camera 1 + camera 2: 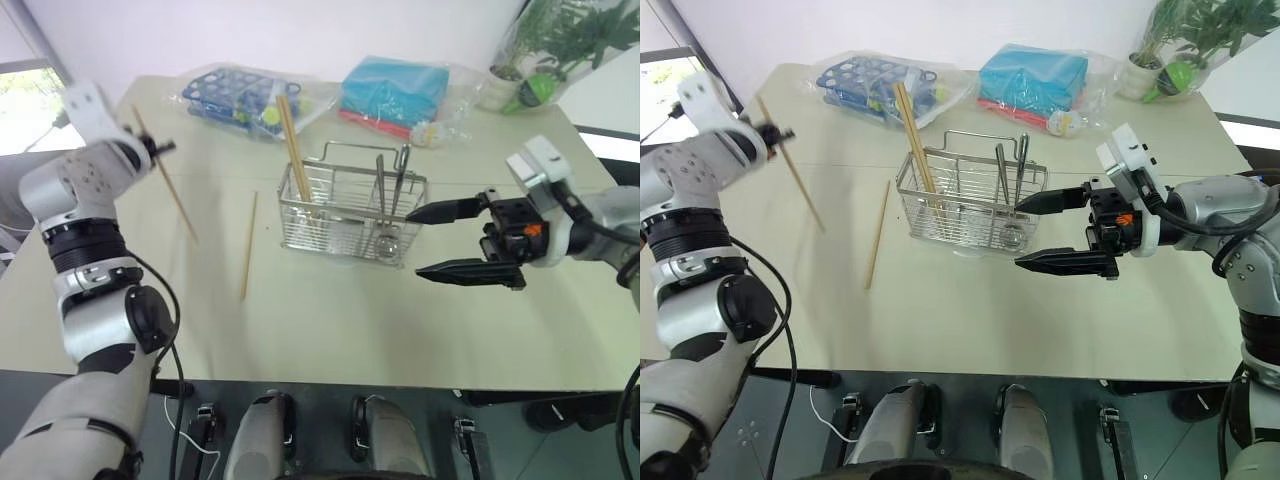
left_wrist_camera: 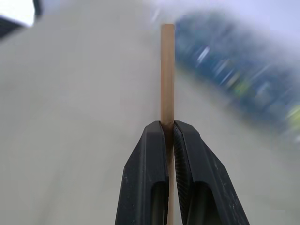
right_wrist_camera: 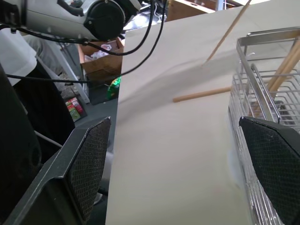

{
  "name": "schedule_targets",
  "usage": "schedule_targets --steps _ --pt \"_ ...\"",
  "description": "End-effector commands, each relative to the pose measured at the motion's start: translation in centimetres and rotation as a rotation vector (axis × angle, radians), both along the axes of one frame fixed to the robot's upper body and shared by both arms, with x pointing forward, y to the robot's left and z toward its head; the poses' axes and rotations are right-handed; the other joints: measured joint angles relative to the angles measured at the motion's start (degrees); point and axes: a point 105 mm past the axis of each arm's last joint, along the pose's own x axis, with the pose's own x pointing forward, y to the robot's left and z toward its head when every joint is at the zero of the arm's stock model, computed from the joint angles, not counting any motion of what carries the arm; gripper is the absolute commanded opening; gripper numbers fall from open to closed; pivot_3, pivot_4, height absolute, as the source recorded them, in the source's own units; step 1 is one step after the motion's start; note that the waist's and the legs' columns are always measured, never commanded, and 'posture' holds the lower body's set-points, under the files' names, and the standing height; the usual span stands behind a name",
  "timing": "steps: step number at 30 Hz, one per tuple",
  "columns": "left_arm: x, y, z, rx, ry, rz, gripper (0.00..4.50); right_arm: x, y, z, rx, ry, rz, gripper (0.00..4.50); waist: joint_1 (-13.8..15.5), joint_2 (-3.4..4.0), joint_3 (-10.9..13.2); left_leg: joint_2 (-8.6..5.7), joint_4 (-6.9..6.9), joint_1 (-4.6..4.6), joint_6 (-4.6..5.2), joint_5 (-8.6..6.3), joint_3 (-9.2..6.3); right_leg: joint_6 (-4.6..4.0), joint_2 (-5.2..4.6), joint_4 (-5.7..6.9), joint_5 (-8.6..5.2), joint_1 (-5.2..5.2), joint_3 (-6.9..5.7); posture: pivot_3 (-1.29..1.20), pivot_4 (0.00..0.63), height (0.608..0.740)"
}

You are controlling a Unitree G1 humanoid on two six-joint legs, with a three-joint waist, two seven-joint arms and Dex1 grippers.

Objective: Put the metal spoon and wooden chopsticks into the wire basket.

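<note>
My left gripper [image 2: 168, 129] is at the upper left, pinched tight on one long thin light-brown wooden chopstick [image 1: 168, 185], held up off the pale table [image 1: 330, 320]. Another wooden chopstick [image 1: 248, 246] lies flat on the table, left of the silver wire basket [image 1: 350, 212] in the middle. Two more chopsticks [image 1: 294, 150] and the shiny metal spoon [image 1: 383, 215] stand inside the basket. My right gripper [image 1: 432, 242] waits wide open just right of the basket, holding nothing.
</note>
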Motion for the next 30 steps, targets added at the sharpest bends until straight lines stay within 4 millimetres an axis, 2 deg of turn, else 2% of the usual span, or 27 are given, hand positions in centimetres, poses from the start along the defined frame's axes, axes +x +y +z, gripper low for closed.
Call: schedule_targets --steps 1,5,7,10,12,14,19,23,27,30 --pt "-4.4 -2.9 9.4 -0.016 -0.444 -0.124 0.03 -0.2 -0.4 0.9 0.002 -0.038 -0.027 4.5 0.1 -0.01 0.0 -0.01 0.0 -0.01 0.01 0.0 0.01 -0.01 -0.01 -0.02 0.01 0.01 0.0 0.0 0.15 0.715" --pt "-5.5 -6.2 11.1 0.018 -0.516 -0.223 0.03 0.1 -0.4 1.2 0.019 -0.042 -0.05 4.5 0.2 0.08 0.0 -0.01 0.0 0.14 0.06 -0.01 0.04 0.0 0.07 -0.01 0.01 0.14 0.0 0.0 0.15 0.715" --pt "-5.8 -8.8 11.3 0.043 -0.524 -0.317 0.03 0.2 -0.4 1.2 0.023 -0.045 -0.061 4.5 0.2 0.08 0.0 0.01 0.01 0.2 0.23 -0.09 0.01 0.0 0.22 0.02 0.01 0.21 -0.01 0.0 0.15 0.715" --pt "-5.8 -11.2 10.8 0.086 -0.514 -0.397 0.03 0.2 -0.5 1.2 0.028 -0.046 -0.073 4.5 0.2 0.05 0.0 0.02 0.11 0.16 0.34 -0.13 -0.01 0.01 0.31 0.01 0.02 0.24 -0.02 0.0 0.15 0.715" --pt "-5.6 -13.6 9.4 0.195 -0.503 -0.453 0.03 0.2 -0.6 1.3 0.035 -0.06 -0.09 4.5 0.2 0.06 0.0 0.02 0.11 0.14 0.29 -0.1 0.02 0.03 0.31 -0.02 0.03 0.23 -0.02 0.0 0.15 0.715" --pt "-5.5 -15.1 8.8 0.225 -0.501 -0.493 0.03 0.2 -0.6 1.4 0.043 -0.069 -0.101 4.5 0.2 0.05 0.0 0.01 0.11 0.15 0.19 -0.04 0.04 0.04 0.32 -0.01 0.03 0.23 -0.02 0.0 0.15 0.715" --pt "-5.4 -17.1 8.3 0.225 -0.504 -0.551 0.03 0.0 -0.8 1.3 0.046 -0.074 -0.123 4.5 0.2 0.02 0.0 0.03 0.12 0.13 0.32 -0.1 0.01 0.07 0.34 -0.02 0.04 0.22 -0.02 0.0 0.15 0.715" --pt "-5.4 -18.5 7.0 0.261 -0.484 -0.592 0.03 0.1 -1.0 1.3 0.057 -0.077 -0.151 4.5 0.2 0.02 0.0 0.04 0.12 0.13 0.41 -0.16 0.0 0.06 0.36 -0.02 0.04 0.22 -0.02 0.0 0.15 0.715" --pt "-5.2 -18.6 6.3 0.278 -0.464 -0.6 0.03 0.1 -1.1 1.5 0.074 -0.079 -0.165 4.5 0.2 0.03 0.0 0.05 0.12 0.13 0.42 -0.16 -0.01 0.06 0.37 -0.01 0.04 0.22 -0.02 0.0 0.15 0.715" --pt "-4.9 -19.0 4.9 0.293 -0.42 -0.629 0.03 0.1 -1.2 1.8 0.086 -0.081 -0.173 4.5 0.2 0.03 0.0 0.05 0.12 0.13 0.43 -0.17 0.0 0.06 0.37 -0.02 0.04 0.22 -0.02 0.0 0.15 0.715"
